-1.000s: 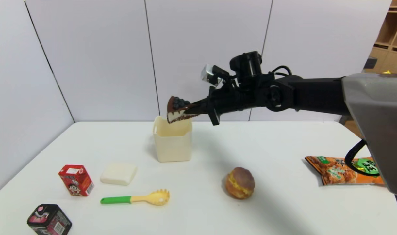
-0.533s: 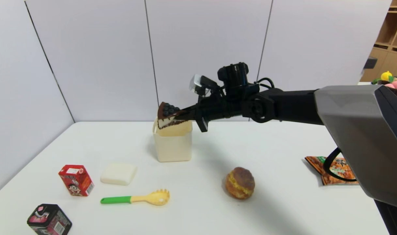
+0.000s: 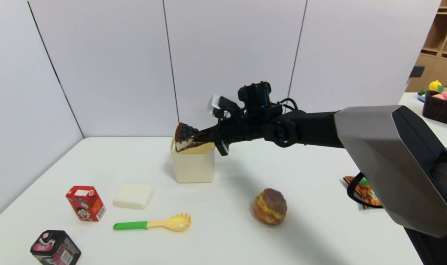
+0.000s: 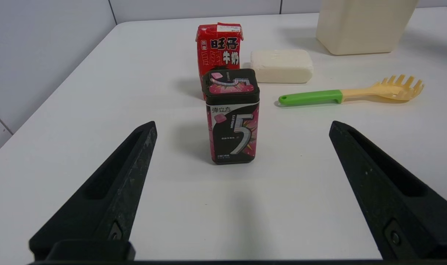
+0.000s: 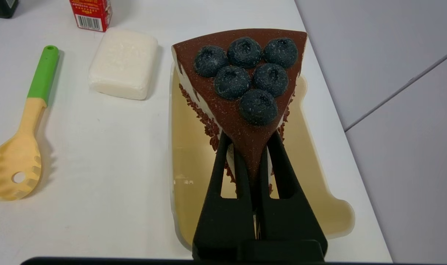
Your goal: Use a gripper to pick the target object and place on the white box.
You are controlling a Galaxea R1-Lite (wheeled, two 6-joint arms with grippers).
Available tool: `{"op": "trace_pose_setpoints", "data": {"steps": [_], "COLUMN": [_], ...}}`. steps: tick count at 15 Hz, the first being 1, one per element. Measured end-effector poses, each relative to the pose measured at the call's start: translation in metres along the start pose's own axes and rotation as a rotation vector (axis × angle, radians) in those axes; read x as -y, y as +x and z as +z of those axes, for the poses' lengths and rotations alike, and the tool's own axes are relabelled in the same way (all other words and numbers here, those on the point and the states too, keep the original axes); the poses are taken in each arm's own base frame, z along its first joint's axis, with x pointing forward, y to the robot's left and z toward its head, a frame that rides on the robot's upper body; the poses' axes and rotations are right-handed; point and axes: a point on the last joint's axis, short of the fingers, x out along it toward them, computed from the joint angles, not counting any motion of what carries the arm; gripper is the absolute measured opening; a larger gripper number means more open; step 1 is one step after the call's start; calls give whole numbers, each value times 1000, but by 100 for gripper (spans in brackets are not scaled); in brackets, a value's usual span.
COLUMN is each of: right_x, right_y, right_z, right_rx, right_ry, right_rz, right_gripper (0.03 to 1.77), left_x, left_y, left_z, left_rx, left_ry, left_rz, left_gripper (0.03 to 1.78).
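Nearest, the black gum tin (image 3: 55, 247) stands in front of the white box (image 3: 193, 166) and well to its left, with a large "5" and "弹立方" on its face. Just behind it the red milk carton (image 3: 85, 202) reads "旺仔牛奶". The left gripper (image 4: 241, 129) hangs before the tin, fingers spread, holding nothing. Farther off, the right gripper (image 5: 247, 147) has its fingers pinching the narrow tip of the cake slice (image 5: 245, 79), which hangs over the box's open top, at rim level. With so little of the slice gripped, it could swing or slip; released off-centre, its wide end might catch the rim and tip out onto the surface (image 3: 300, 176).
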Motion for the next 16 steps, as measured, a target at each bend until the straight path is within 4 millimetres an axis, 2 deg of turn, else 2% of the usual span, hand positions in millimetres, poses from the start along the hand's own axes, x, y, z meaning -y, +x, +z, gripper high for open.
{"op": "trace_pose_setpoints", "data": {"steps": [4,5,7,10,13,16], "right_x": [1,1,1,1,2,4], "right_y": [2,2,3,3,2,-3], "right_z": [-2,-2,-3,-4,-4,1], "right_rx": [5,9,9,7,7,11], "right_ry": [-6,-10,-10,-8,-8,-12], "right_rz": [-3,-6,-6,-7,-8,-15], "right_gripper": [9,15,52,90,115,134], "left_x": [0,0,0,0,0,0], "left_y": [0,0,0,0,0,0], "left_z": [0,0,0,0,0,0], "left_rx": [0,0,0,0,0,0], "left_ry": [0,0,0,0,0,0], "left_rz": [0,0,0,0,0,0], "left_gripper": [169,169,169,169,169,169]}}
